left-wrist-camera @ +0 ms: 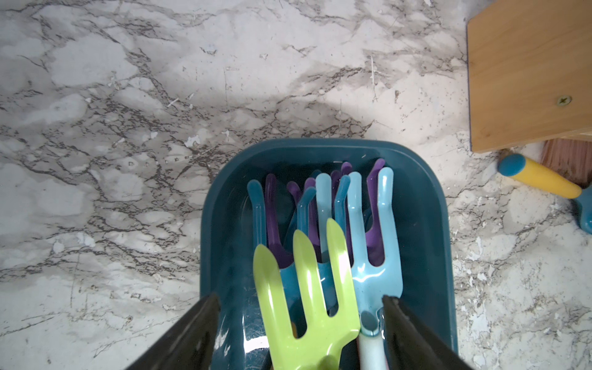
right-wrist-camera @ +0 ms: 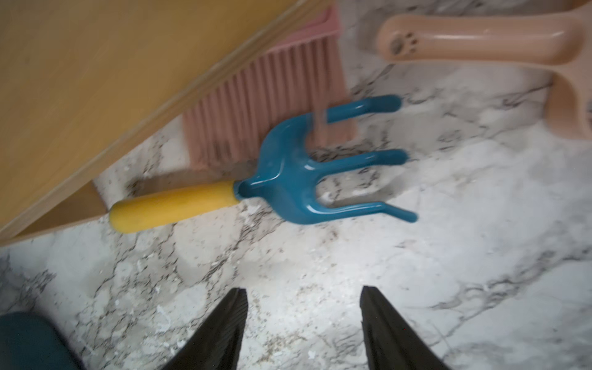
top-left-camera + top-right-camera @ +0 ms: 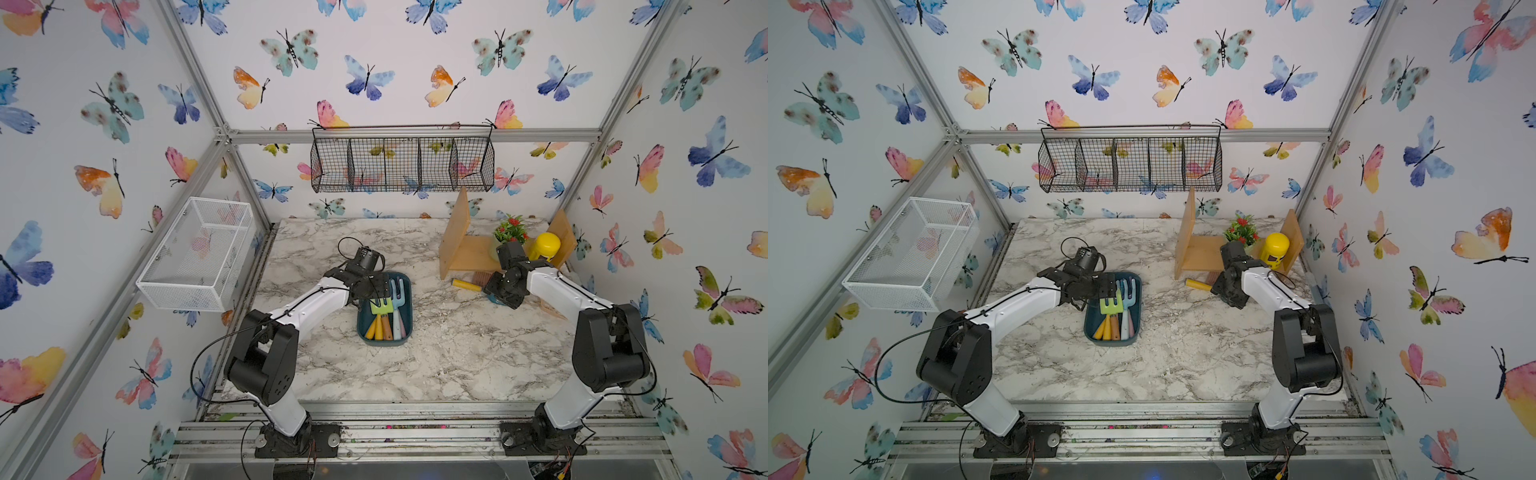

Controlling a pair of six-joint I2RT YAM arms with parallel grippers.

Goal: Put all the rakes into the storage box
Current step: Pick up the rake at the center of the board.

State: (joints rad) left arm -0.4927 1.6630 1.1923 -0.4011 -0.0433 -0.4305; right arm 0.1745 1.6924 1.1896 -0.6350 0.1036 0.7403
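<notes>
The rake, teal-headed with three bent prongs and a yellow handle, lies flat on the marble table beside the wooden shelf; its handle also shows in a top view and the left wrist view. My right gripper hovers open just short of it, with bare table between the fingers. The storage box, a dark teal bin at the table's middle, holds several toy garden tools. My left gripper stands open over the box, straddling a lime-green fork without touching it.
A wooden shelf at the back right carries a yellow bottle and a small plant. A pink brush and pink dustpan lie by the rake. A white mesh basket and a black wire basket hang on the walls.
</notes>
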